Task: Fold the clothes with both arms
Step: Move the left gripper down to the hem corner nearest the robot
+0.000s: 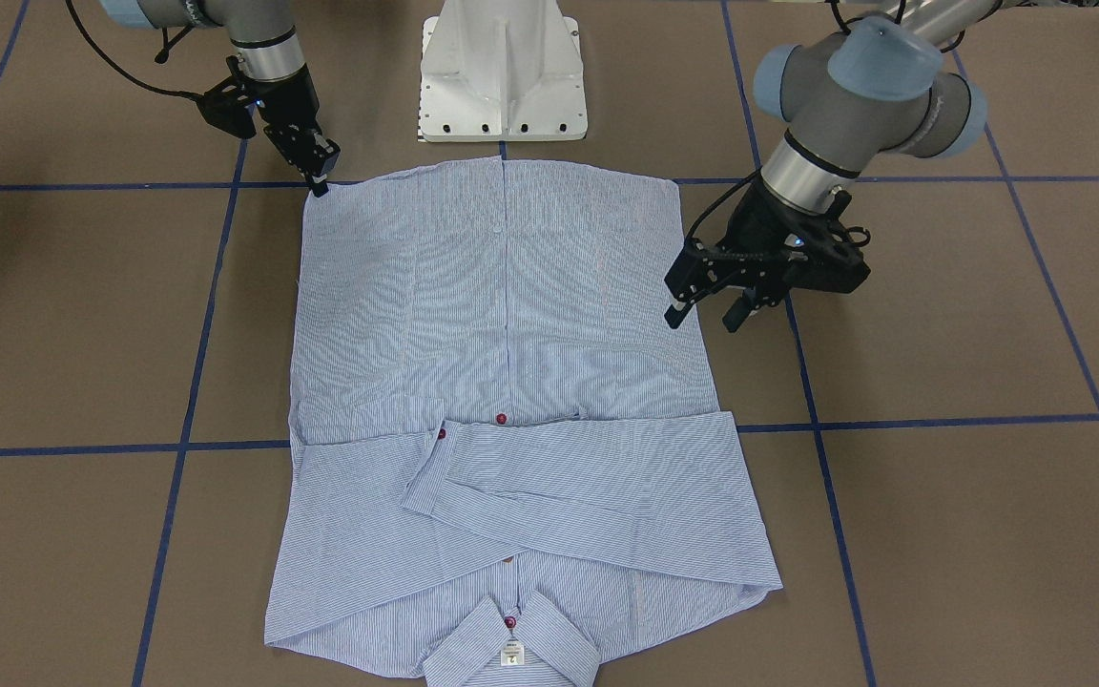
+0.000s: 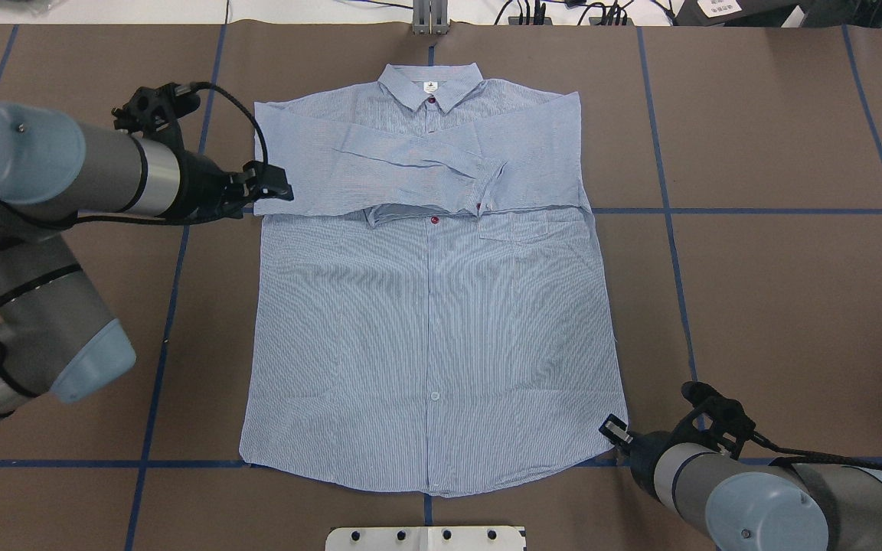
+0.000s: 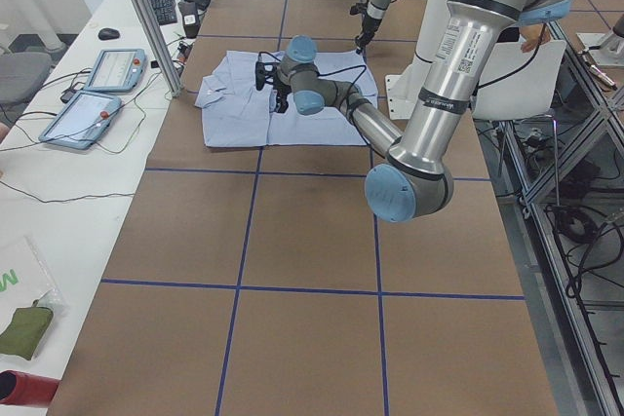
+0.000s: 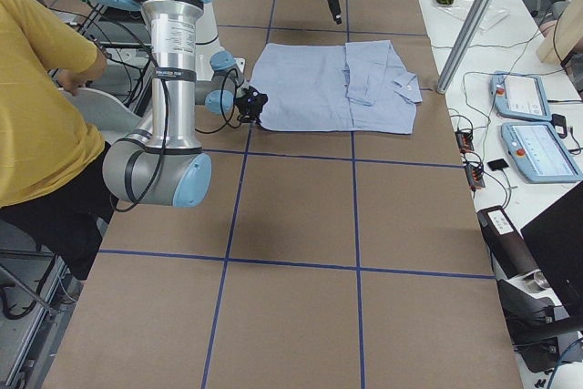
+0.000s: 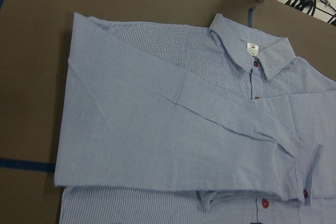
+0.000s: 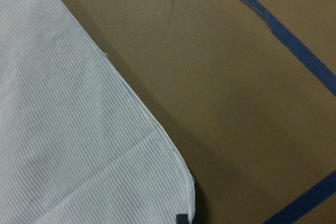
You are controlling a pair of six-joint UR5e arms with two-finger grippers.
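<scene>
Shirt (image 2: 426, 321) lies flat and front-up on the table (image 2: 755, 306), directly beyond the white pedestal base (image 1: 502, 86). The hem is the end nearest the base and the collar (image 2: 429, 83) the end farthest from it. Both sleeves (image 2: 410, 164) are crossed over the chest, on the far side from the base.

Right gripper (image 1: 321, 181): down at the hem corner (image 6: 178, 182) nearest the base on the robot's right, tips at the cloth edge. The wrist view shows only a dark sliver of finger under that corner, so I cannot tell whether the jaws have closed on it.

Left gripper (image 1: 705, 315): farther from the base, just beside the shirt's side edge and apparently raised off the table, jaws spread with nothing between them.

Judged step: taking the two hem corners for a hem-to-collar fold. It is not yet ready, since only one arm is at its corner.

Notes for doing it well:
- Bring the left gripper back toward the base to its own hem corner before anything is lifted — a one-sided lift would skew the body.
- Pinch both layers right at the corner. The cloth is thin, so a shallow bite may catch only the top layer.
- Raise both corners together, keeping the hem taut between them, and carry it away from the base.
- Travel low over the sleeves so they are not dragged out of place.
</scene>
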